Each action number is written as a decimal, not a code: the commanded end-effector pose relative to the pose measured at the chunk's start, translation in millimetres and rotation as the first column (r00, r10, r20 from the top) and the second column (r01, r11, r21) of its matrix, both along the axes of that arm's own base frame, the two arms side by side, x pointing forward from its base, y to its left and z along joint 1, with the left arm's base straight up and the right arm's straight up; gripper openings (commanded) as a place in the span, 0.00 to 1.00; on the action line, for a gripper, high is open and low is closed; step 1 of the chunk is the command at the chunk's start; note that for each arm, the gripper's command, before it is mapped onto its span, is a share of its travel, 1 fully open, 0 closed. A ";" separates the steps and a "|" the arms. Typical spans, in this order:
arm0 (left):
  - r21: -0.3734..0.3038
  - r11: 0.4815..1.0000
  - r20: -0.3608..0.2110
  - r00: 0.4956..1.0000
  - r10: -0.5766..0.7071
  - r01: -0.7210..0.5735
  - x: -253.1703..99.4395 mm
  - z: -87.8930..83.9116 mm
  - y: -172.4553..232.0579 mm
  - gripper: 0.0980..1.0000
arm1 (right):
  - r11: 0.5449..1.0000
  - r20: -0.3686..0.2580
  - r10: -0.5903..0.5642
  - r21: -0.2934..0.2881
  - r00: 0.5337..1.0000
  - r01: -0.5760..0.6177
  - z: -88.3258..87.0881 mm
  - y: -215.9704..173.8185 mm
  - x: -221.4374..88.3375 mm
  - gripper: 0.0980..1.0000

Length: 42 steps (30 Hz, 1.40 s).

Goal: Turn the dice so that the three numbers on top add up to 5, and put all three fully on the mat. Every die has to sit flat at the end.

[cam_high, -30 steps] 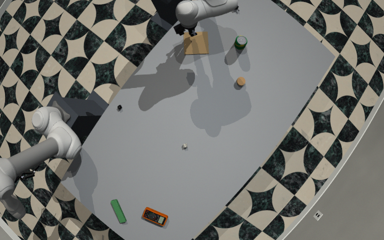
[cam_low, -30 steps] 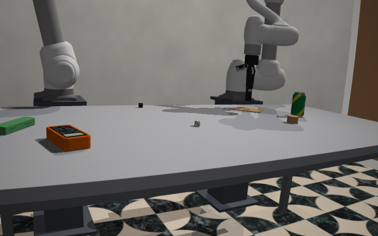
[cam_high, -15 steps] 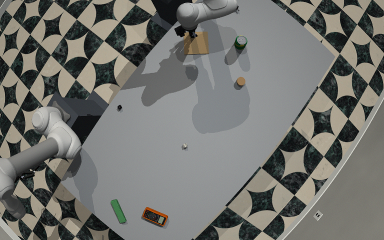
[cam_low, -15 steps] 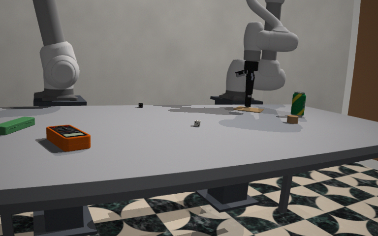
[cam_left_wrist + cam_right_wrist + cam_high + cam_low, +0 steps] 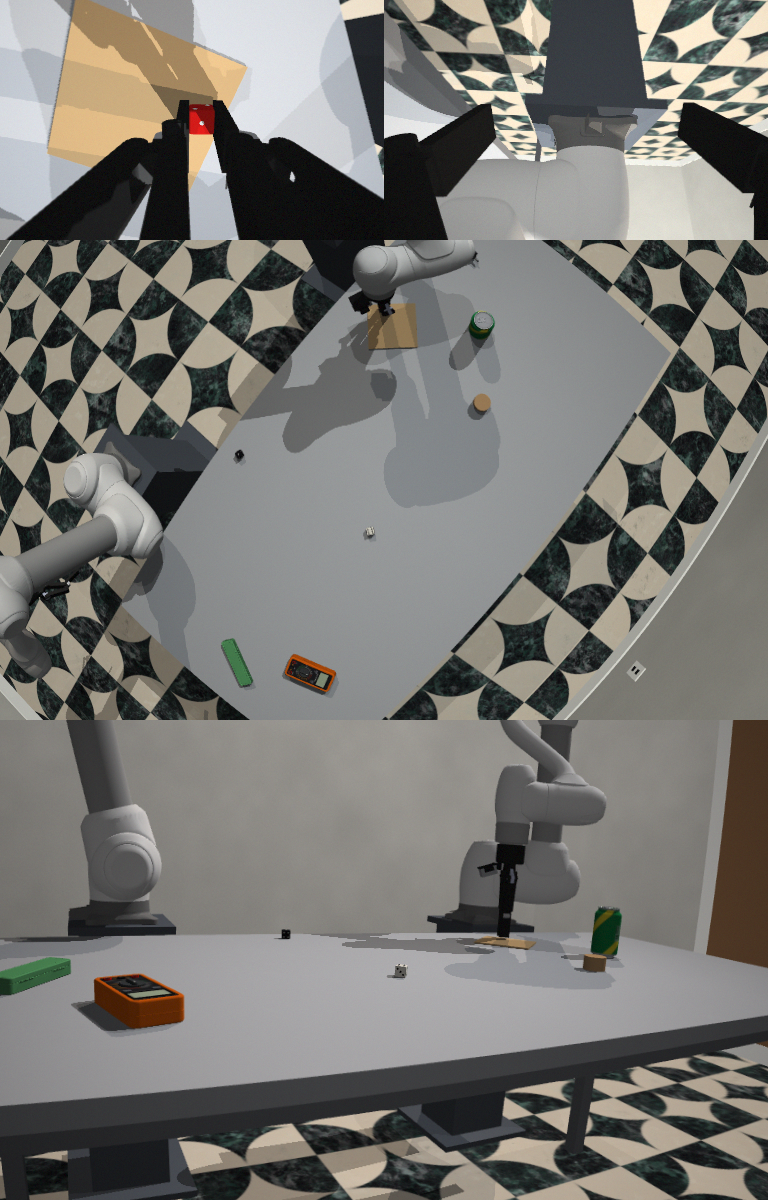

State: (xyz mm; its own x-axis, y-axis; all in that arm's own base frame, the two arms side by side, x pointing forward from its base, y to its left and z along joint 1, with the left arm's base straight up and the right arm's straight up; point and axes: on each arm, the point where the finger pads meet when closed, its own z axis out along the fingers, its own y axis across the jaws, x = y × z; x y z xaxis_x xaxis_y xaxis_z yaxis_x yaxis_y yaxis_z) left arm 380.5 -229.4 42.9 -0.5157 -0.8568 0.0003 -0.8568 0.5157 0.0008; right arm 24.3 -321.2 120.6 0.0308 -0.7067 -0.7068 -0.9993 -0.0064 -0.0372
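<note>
1. Multimeter lies at the near side of the table. It is not part of the job.
2. White die sits by itself, well apart from the mat. Its top number is too small to tell.
3. Tan mat is farther back. The left gripper is at its edge, pinching the red die. One face shows one dot, but which side will end on top is hard to tell.
4. Putting down the red die seems to be the step now. Next, the left arm should get it fully over the mat, set it flat, then let go. Too near the edge, it could hang off.
5. Black die sits near the back edge, off the mat, and needs its turn too.
6. Right gripper is wide open and empty, away from the dice.
</note>
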 end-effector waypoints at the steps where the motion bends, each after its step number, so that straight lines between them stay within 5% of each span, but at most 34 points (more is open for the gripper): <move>1: 0.000 1.000 0.001 1.000 0.000 0.000 0.4 0.4 -0.1 0.09 | 1.000 0.000 0.000 -0.001 1.000 0.000 0.4 -0.3 0.1 1.00; 42: 0.000 1.000 0.001 1.000 0.000 0.000 0.4 -4.2 -0.1 0.09 | 1.000 0.000 0.000 -0.001 1.000 0.000 0.4 -0.3 0.1 1.00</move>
